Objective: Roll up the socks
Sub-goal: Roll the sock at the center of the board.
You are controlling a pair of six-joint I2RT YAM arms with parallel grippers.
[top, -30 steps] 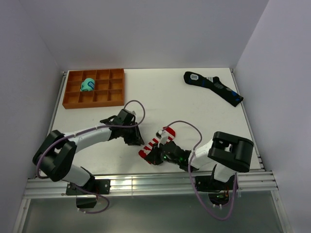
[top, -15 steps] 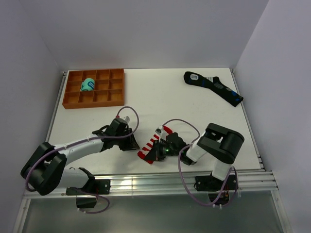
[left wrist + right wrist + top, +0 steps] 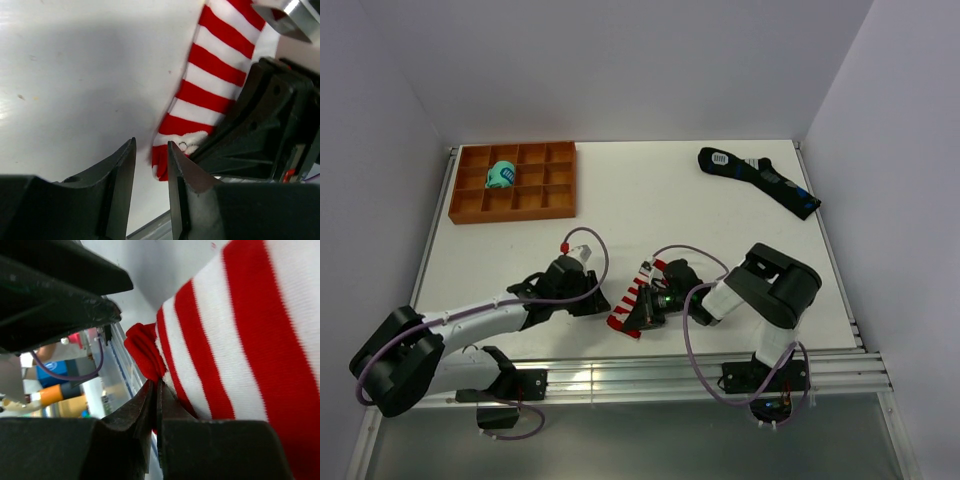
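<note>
The socks (image 3: 632,300) are showing red and white horizontal stripes that are giving way to a solid red end with a small white mark. The compartment tray (image 3: 515,214) is showing orange-brown, the sock bundle (image 3: 501,175) teal with white marks, and the long sock (image 3: 760,180) black with blue patches and a white label. The table (image 3: 670,210) is showing plain white, while the left arm (image 3: 470,315) and right arm (image 3: 725,297) are wearing white and black with lilac cables (image 3: 685,335).

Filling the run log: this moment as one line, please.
right tool: shut on socks | left tool: open, empty, beside socks | socks: not yet rolled
</note>
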